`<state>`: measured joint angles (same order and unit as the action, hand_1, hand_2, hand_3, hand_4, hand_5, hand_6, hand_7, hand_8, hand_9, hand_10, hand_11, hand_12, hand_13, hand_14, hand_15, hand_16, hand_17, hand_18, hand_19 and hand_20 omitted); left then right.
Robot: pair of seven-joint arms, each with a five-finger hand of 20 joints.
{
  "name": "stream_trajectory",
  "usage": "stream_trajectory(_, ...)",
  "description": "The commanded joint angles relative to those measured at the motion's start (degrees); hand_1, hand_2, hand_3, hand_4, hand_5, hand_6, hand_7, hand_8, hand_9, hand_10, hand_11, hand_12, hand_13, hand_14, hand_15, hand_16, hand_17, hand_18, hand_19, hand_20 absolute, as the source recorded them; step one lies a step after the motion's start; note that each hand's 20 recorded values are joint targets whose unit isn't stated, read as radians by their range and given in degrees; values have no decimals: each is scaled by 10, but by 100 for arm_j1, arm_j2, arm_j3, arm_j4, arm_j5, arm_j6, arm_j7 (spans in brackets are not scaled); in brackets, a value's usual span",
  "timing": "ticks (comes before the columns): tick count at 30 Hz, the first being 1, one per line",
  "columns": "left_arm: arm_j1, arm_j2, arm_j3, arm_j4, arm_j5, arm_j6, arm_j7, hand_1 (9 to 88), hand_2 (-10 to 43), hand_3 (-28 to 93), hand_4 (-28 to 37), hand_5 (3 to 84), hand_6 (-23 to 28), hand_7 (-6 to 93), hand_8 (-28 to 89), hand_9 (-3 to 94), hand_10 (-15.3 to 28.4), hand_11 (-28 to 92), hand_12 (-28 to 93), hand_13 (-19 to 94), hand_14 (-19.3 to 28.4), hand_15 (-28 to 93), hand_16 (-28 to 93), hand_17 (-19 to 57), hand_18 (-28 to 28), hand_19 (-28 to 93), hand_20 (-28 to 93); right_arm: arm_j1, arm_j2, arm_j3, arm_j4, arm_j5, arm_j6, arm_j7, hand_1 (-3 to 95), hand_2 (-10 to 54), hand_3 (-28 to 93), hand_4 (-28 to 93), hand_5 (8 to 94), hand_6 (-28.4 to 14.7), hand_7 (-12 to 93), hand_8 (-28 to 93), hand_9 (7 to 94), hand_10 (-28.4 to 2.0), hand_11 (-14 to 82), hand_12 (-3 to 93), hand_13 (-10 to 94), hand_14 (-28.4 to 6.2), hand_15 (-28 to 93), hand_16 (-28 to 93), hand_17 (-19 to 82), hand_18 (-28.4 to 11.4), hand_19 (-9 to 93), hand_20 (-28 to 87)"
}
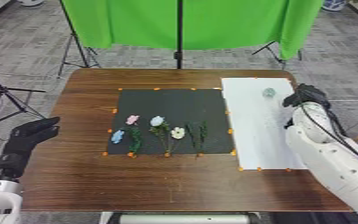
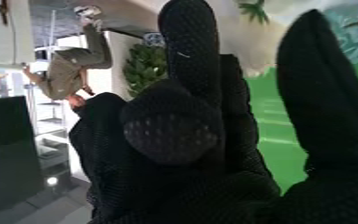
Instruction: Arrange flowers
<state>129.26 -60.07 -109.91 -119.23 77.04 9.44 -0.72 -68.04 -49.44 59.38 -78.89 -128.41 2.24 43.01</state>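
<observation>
From where I stand, the robot's right hand is open and relaxed, out over the right edge of the white sheet, near the small, glassy, pale green object. Its glove is black knit, with little raised dots on a rounded fingertip. The left hand, fingers loosely straight, hangs by the table's left side. On the matte black mat lie a pink flower, a blue flower, two pale, ruffled blooms and thin, feathery green sprigs. The brown table has visible wood grain.
</observation>
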Motion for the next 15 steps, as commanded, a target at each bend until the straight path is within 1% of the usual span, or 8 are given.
stream_trajectory(1, 56, -44, 11, 27, -17, -86, 13, 403, 74, 643, -160, 483, 48, 137, -70, 453, 135, 230, 118, 388, 172, 237, -12, 138, 129, 159, 235, -118, 10, -309, 193, -267, 904, -336, 478, -95, 620, -184, 697, 22, 180, 0, 865, -107, 307, 292, 924, -4, 598, 378, 648, -142, 932, 606)
stream_trajectory(2, 70, -50, 0, 24, -10, -91, 15, 402, 74, 643, -160, 482, 48, 136, -70, 453, 135, 230, 118, 388, 172, 237, -12, 138, 129, 159, 235, -112, 25, -338, 195, -318, 1009, -343, 519, -95, 581, -177, 728, 21, 186, 28, 876, -101, 300, 316, 928, -3, 599, 378, 652, -141, 932, 608)
stream_trajectory(6, 117, -80, -24, 1, -22, -51, 51, 403, 74, 643, -160, 483, 49, 136, -70, 453, 135, 230, 117, 388, 171, 237, -12, 138, 129, 158, 235, -99, 85, -292, 77, -515, 1405, -244, 576, -95, 577, -184, 800, 19, 211, 64, 900, -86, 294, 364, 936, 1, 607, 374, 662, -139, 932, 611)
stream_trajectory(9, 132, -81, -33, -3, -16, -61, 45, 403, 74, 643, -160, 483, 49, 135, -70, 452, 136, 229, 117, 388, 171, 237, -12, 138, 129, 158, 235, -144, 189, -97, -239, -986, 1696, -151, 596, -95, 577, -187, 808, 10, 214, 70, 902, -86, 292, 374, 937, 3, 606, 375, 667, -135, 932, 612)
stream_trajectory(10, 148, -89, -46, -20, -17, -67, 36, 403, 74, 643, -160, 483, 49, 135, -70, 452, 135, 229, 117, 388, 171, 237, -12, 138, 129, 159, 235, -169, 234, -18, -403, -1122, 1758, -145, 600, -95, 576, -186, 809, 9, 214, 72, 901, -87, 291, 381, 937, 3, 605, 377, 668, -134, 932, 611)
stream_trajectory(11, 148, -87, -44, -10, -21, -61, 40, 403, 74, 642, -160, 482, 49, 136, -69, 453, 135, 229, 117, 388, 171, 237, -12, 138, 129, 159, 235, -142, 279, -2, -530, -1232, 1846, -155, 602, -95, 575, -187, 809, 8, 213, 74, 901, -88, 291, 387, 937, 4, 604, 378, 667, -135, 932, 611)
stream_trajectory(13, 168, -97, -58, -25, -18, -66, 37, 403, 74, 642, -160, 483, 49, 136, -69, 453, 135, 229, 117, 388, 172, 237, -12, 138, 129, 159, 235, -119, 387, 16, -876, -1321, 1954, -303, 603, -95, 575, -188, 810, 7, 213, 76, 896, -90, 294, 398, 937, 4, 601, 381, 666, -135, 932, 611)
stream_trajectory(15, 187, -105, -78, -28, -21, -68, 38, 402, 74, 643, -159, 483, 49, 136, -69, 452, 135, 229, 117, 388, 172, 237, -12, 138, 129, 159, 235, -78, 491, 9, -1214, -1100, 1932, -892, 604, -95, 575, -191, 808, 8, 215, 79, 886, -90, 299, 413, 930, 1, 605, 389, 658, -135, 932, 613)
